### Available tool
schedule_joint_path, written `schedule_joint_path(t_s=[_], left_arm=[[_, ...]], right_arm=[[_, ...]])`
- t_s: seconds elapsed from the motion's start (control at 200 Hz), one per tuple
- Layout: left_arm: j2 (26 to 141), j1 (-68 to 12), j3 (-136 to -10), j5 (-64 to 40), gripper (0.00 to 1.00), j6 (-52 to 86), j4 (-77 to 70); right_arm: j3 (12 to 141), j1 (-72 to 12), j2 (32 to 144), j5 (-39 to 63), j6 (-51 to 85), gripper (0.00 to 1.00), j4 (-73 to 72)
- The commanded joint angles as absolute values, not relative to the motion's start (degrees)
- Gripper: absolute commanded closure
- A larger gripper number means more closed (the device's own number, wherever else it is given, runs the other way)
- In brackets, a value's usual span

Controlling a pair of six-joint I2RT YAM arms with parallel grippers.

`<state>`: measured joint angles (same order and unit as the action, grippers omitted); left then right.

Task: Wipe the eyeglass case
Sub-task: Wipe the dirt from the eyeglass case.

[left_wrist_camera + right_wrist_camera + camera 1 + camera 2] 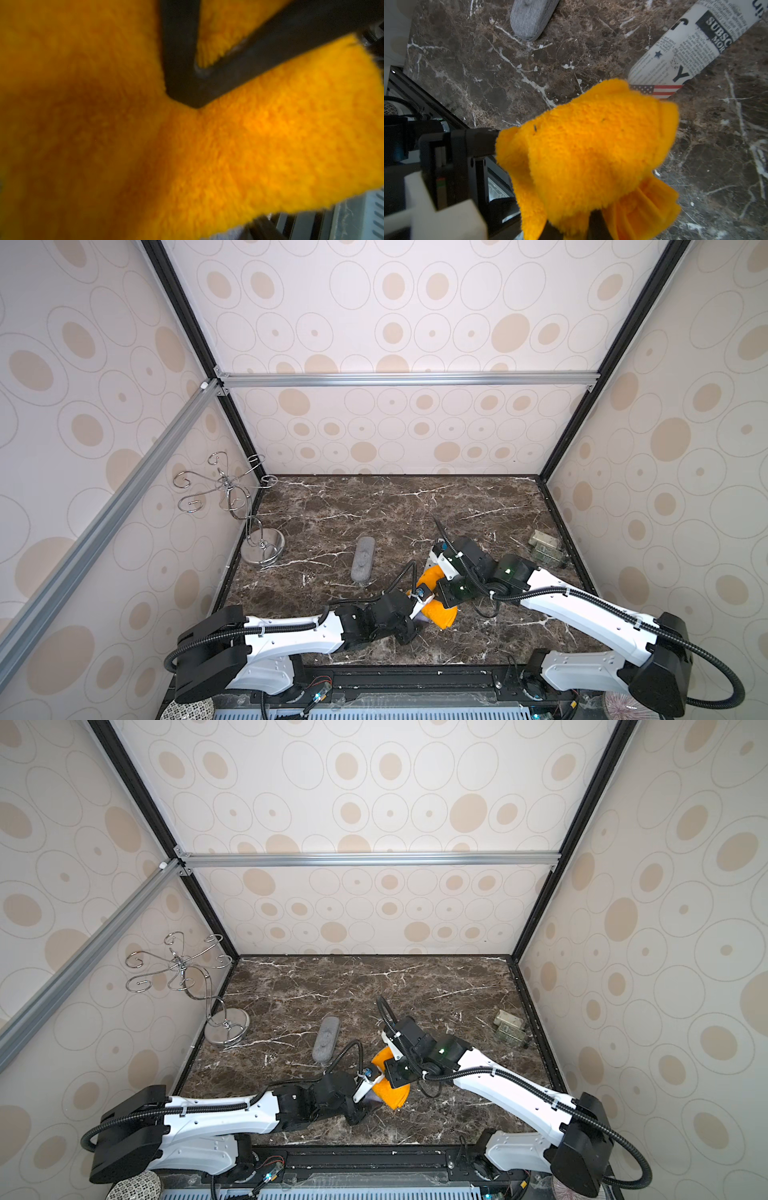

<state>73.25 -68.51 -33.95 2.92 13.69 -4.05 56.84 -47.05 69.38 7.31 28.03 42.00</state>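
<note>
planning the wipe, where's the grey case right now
In both top views the grey case lies on the table, left of centre, between the stand and the cloth.

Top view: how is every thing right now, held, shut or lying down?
Right gripper: jaws shut on cloth.
Left gripper: jaws hidden in cloth.
Cloth: bunched up, held.
Gray case: closed, lying flat, untouched.
Newsprint case: lying flat.
Stand: upright, hooks empty.
</note>
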Motion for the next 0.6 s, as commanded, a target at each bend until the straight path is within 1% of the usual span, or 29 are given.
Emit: schedule_joint_path(t_s=[0.0, 0.095, 0.205, 0.315, 0.43, 0.595], left_arm=[[70.71, -68.66, -35.11, 4.4, 0.48, 13.67, -9.84], [70.54, -68.69, -34.64, 4.47, 0.48, 13.81, -9.84], [70.95, -68.68, -34.45, 4.14, 0.48, 14.06, -10.93], [71.95, -68.76, -34.76, 4.04, 0.48, 14.12, -11.67], [72.42, -68.76, -35.32, 4.4, 0.49, 13.84, -11.69], [71.21, -68.92, -35.03, 4.77, 0.49, 13.72, -11.58]], right_arm=[[54.54, -42.13, 66.6, 3.14, 28.89, 1.0, 47.48], [55.52, -40.69, 65.91, 0.92, 27.82, 1.0, 50.02], [57.23, -40.82, 66.75, 5.52, 26.68, 1.0, 49.48], [59.09, -44.22, 69.36, 5.28, 27.19, 1.0, 48.57], [60.16, -47.95, 72.96, 7.3, 28.37, 1.0, 45.6], [60.06, -49.42, 75.97, 9.66, 29.44, 1.0, 42.58]])
